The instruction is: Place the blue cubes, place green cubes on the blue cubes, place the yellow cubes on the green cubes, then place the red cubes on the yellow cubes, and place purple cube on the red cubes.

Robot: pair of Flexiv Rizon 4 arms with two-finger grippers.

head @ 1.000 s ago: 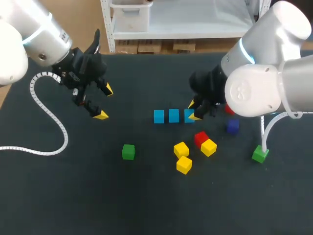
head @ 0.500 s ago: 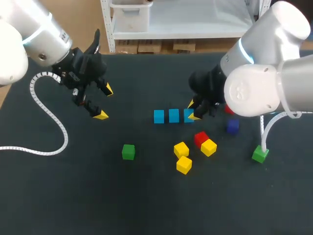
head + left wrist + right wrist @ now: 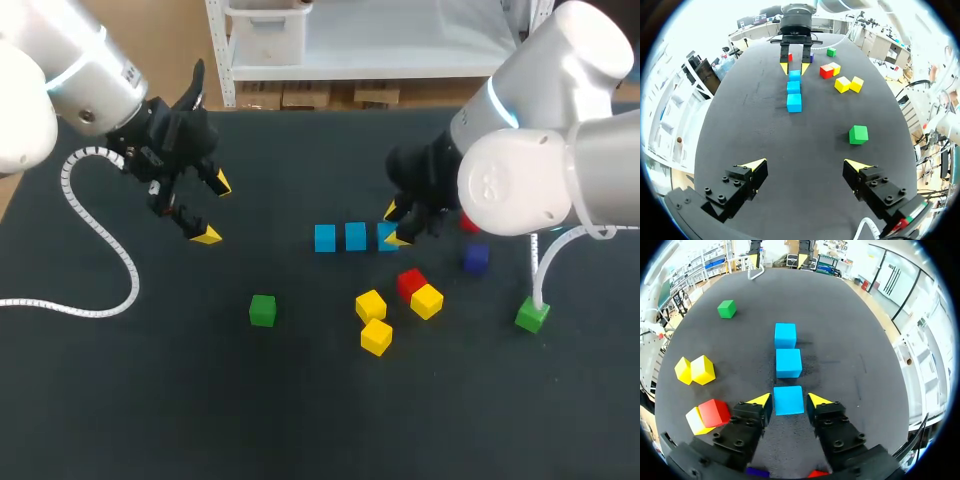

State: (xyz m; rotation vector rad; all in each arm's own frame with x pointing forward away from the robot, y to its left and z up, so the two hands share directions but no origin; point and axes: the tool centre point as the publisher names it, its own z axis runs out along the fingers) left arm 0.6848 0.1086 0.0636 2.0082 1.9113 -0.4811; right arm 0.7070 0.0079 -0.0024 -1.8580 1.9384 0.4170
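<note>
Right pincer (image 3: 789, 397): released. Its yellow tips stood either side of the nearest blue cube (image 3: 788, 405) with a sliver of gap on each side, flanking it without gripping.
Nearest blue cube: flat on the table (image 3: 300, 420), ending a tight row with the middle blue cube (image 3: 788, 362) and the far blue cube (image 3: 785, 335). They were likely lined up as the base for the green layer.
Left pincer (image 3: 214, 210): spread wide and empty, hanging well apart from the row, probably to stay clear.
Loose cubes: a green cube (image 3: 262, 310), an outer green cube (image 3: 531, 315), three yellow cubes (image 3: 377, 337), a red cube (image 3: 410, 282) and a purple cube (image 3: 476, 258) lay near the row, none stacked.
Hard to see: a second red cube (image 3: 468, 224) was mostly hidden behind the right arm.
</note>
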